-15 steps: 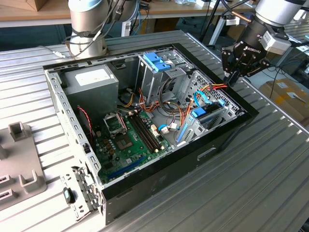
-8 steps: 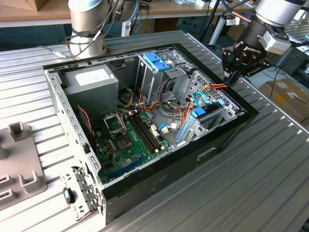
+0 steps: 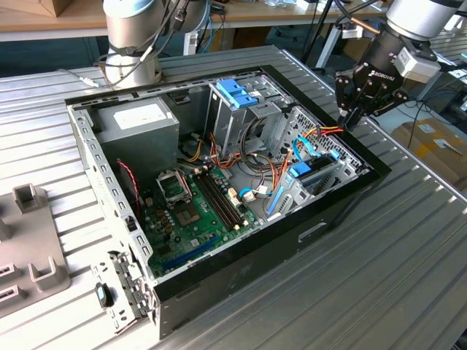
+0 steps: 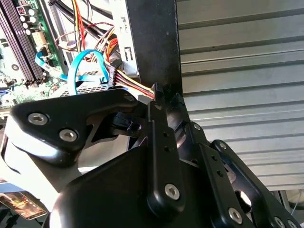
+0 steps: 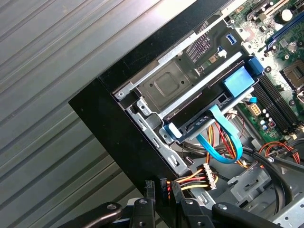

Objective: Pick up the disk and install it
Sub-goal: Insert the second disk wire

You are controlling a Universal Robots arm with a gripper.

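The disk (image 5: 209,102) is seen seated in the case's bay. It is judged rigid, heavy and shock-sensitive, best gripped by its blue rail. The end effector (image 3: 355,111) is poised at the case rim; it is nearly shut, but whether it holds anything cannot be told.

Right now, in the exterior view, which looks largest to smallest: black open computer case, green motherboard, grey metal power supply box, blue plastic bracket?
Largest first:
black open computer case
green motherboard
grey metal power supply box (farther away, so this pair is unsure)
blue plastic bracket
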